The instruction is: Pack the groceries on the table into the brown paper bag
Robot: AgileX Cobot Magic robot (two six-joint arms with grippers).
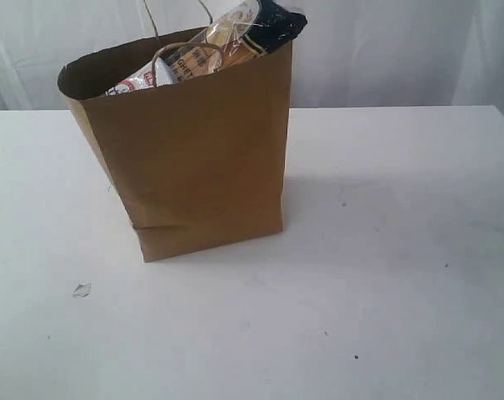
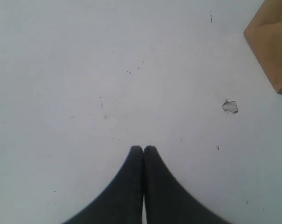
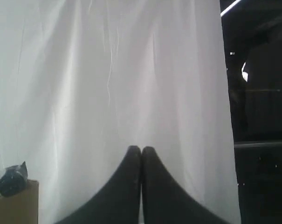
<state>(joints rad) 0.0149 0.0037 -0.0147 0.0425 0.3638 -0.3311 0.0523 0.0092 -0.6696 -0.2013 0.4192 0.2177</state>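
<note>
— The left gripper first: jaws pressed together, nothing between them, hanging over bare table. The right gripper is likewise closed and empty, and points at the white curtain, well clear of the work.

— And the goods?

— The brown paper bag stands on the table. The spaghetti packet pokes out above its rim, dark blue end uppermost. Some labelled packaging shows beside it; which item, I cannot tell. No grocery lies loose on the table in any view.

— The risk?

— Tipping, in my judgement. The packet rides high on one side of the mouth, so an arm passing close and catching it could drag the bag over.

— Do the views differ?

— The left wrist view shows a small pale scrap near the bag's corner plainly, where the exterior view gives a mere speck. Only the exterior view shows the bag's mouth. The right wrist view catches the packet's tip and the bag's upper corner.
</note>
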